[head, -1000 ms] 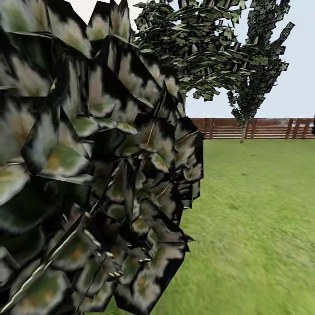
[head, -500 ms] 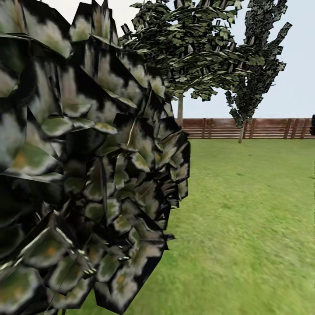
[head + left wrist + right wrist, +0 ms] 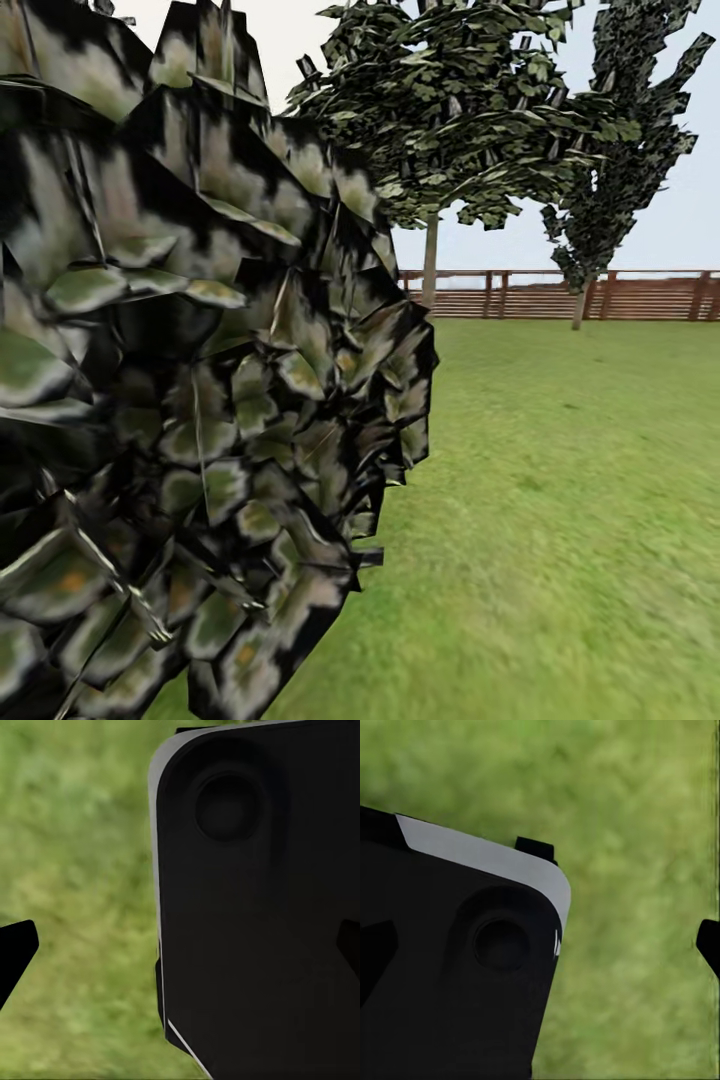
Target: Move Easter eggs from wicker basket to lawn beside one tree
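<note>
Swung a little since half a second ago, and the whole head view with it: a turn of the camera, not of the garden. Pressed close against a big mass of dark leaves, taking up the near left side. Probably so close because of driving past the shrub on the way across the garden, not because of any work on it.

Beyond that, open lawn running to its far edge. There, standing just before a brown slat fence, a tree with a straight pale trunk and broad crown; beside it to the right, a narrow dark leafy tree. Looks a fair candidate for the drop-off spot, judging by the bare grass around its foot.

Whereabouts of the eggs and the basket: cannot tell from here.

Arms apparently tucked low and close to the body for travel, judging by the wrist views: each looking down at grass past a dark casing with a grey edge and a round recess, seen again on the right side. Left gripper spread wide, its fingers showing as dark tips far apart, nothing between them but casing and grass. Right gripper likewise spread, fingers empty. Carrying nothing, so most likely at the searching or approaching stage.
</note>
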Robot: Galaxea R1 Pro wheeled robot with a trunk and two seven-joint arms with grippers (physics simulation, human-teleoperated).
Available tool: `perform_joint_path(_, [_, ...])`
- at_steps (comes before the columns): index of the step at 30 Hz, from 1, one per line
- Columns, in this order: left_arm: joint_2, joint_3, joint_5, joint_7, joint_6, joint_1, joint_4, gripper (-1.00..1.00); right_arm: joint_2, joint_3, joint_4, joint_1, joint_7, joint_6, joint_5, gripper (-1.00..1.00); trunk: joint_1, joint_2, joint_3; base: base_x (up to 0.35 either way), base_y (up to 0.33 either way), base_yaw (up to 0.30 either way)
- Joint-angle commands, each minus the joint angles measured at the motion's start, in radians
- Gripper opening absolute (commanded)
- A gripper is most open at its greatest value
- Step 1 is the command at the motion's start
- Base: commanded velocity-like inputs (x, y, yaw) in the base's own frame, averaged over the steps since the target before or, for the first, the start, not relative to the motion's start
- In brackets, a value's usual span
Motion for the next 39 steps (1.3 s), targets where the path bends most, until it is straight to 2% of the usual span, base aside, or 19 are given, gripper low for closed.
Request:
perform_joint_path(1, [0.000,-0.002,-0.001,0.001,-0.002,0.000,0.000,1.00,0.000,0.005,0.004,-0.002,0.000,-0.007,0.003,1.00,0.000,0.000,-0.001,0.199,-0.279,0.229])
perform_joint_path(9, [0.000,-0.003,-0.001,0.001,-0.002,0.000,0.000,1.00,0.000,0.005,0.004,-0.002,0.004,-0.007,0.003,1.00,0.000,0.000,-0.001,0.195,-0.279,-0.006])
perform_joint_path(30, [0.000,-0.002,-0.001,0.001,-0.002,0.000,0.000,1.00,0.000,0.005,0.004,-0.002,0.007,-0.007,0.003,1.00,0.000,0.000,-0.001,0.195,-0.279,-0.277])
perform_joint_path(39, [0.000,-0.002,-0.001,0.001,-0.002,0.000,0.000,1.00,0.000,0.005,0.004,-0.002,0.007,-0.007,0.003,1.00,0.000,0.000,-0.001,0.195,-0.279,-0.065])
